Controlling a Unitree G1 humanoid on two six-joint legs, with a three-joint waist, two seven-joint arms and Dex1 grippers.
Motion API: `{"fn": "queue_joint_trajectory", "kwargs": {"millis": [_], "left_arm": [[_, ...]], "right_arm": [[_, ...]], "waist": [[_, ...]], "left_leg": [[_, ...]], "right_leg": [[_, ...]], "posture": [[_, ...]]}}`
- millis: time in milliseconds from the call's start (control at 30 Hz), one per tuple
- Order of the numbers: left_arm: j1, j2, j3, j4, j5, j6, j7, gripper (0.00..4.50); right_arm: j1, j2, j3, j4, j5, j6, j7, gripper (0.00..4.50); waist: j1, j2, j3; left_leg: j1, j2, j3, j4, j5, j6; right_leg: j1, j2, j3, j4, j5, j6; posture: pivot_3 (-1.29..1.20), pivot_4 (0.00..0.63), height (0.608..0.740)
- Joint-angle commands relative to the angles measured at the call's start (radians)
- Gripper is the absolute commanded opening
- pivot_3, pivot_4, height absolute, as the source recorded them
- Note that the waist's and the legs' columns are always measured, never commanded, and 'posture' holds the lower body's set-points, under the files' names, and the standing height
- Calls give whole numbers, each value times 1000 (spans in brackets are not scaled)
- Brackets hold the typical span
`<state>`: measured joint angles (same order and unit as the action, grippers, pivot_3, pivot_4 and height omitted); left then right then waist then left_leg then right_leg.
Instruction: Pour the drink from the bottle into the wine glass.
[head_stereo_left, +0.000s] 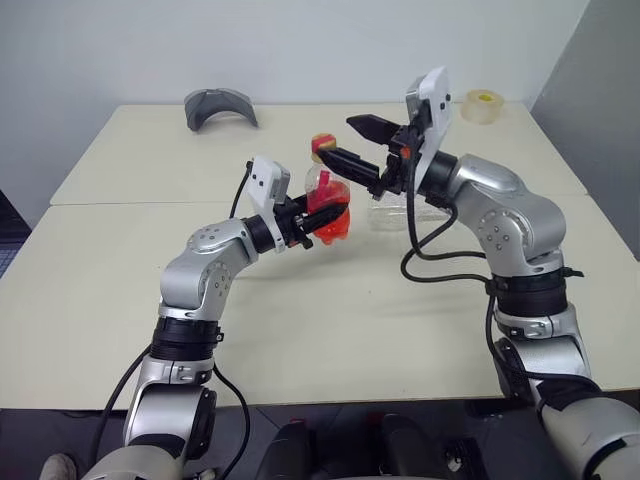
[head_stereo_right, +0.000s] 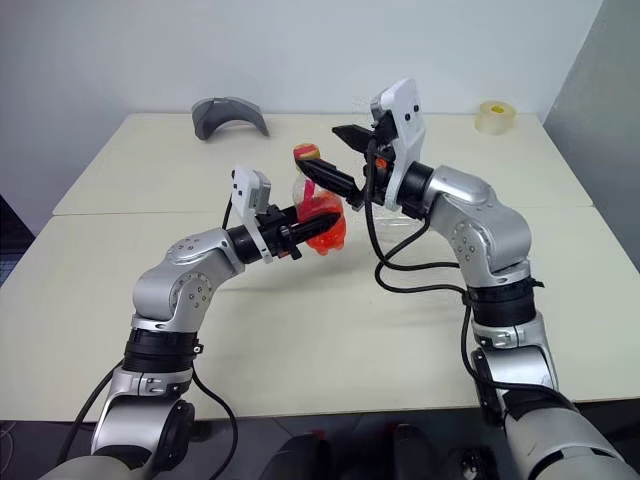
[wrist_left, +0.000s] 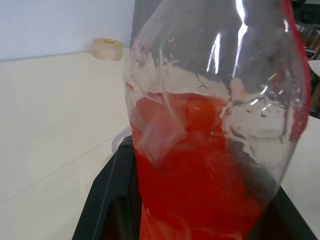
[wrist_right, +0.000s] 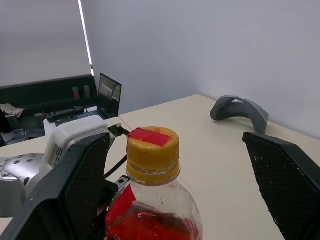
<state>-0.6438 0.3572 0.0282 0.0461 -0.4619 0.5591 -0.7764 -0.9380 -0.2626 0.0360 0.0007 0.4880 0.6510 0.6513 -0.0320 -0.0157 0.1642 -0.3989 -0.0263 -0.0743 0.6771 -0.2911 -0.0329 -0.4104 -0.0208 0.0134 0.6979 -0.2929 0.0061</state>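
My left gripper (head_stereo_left: 318, 218) is shut on the body of the bottle (head_stereo_left: 326, 192) and holds it upright above the table's middle. The red drink (wrist_left: 200, 165) fills the lower half of the bottle. The yellow-and-red cap (wrist_right: 152, 150) is on the neck. My right gripper (head_stereo_left: 358, 145) is open at cap height, and its black fingers (wrist_right: 75, 190) stand apart on either side of the cap without touching it. A clear glass thing, probably the wine glass (head_stereo_left: 395, 214), lies on the table behind my right wrist, mostly hidden.
A grey curved object (head_stereo_left: 220, 106) lies at the back left of the cream table (head_stereo_left: 330, 340). A roll of tape (head_stereo_left: 483, 105) sits at the back right corner. A seam crosses the tabletop from left to right.
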Motion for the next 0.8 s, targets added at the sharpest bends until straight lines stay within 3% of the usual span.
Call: {"fn": "queue_joint_trajectory", "kwargs": {"millis": [33,333,800], "left_arm": [[-32,1,7,-41,-11,-26,-5,1653],[-24,0,11,-52,-13,-25,3,1653],[-37,-9,9,-26,-7,-38,-3,1653]], "right_arm": [[-42,12,-4,4,-15,-43,-3,4500],[-48,0,-18,34,-45,-77,-13,4500],[53,-167,-53,-56,-29,-19,15,4500]], "waist": [[0,0,0],[0,0,0],[-1,0,0]], "left_leg": [[0,0,0,0,0,0],[0,0,0,0,0,0],[0,0,0,0,0,0]], "right_leg": [[0,0,0,0,0,0],[0,0,0,0,0,0],[0,0,0,0,0,0]], "posture": [[0,150,740],[0,150,740],[0,150,740]]}}
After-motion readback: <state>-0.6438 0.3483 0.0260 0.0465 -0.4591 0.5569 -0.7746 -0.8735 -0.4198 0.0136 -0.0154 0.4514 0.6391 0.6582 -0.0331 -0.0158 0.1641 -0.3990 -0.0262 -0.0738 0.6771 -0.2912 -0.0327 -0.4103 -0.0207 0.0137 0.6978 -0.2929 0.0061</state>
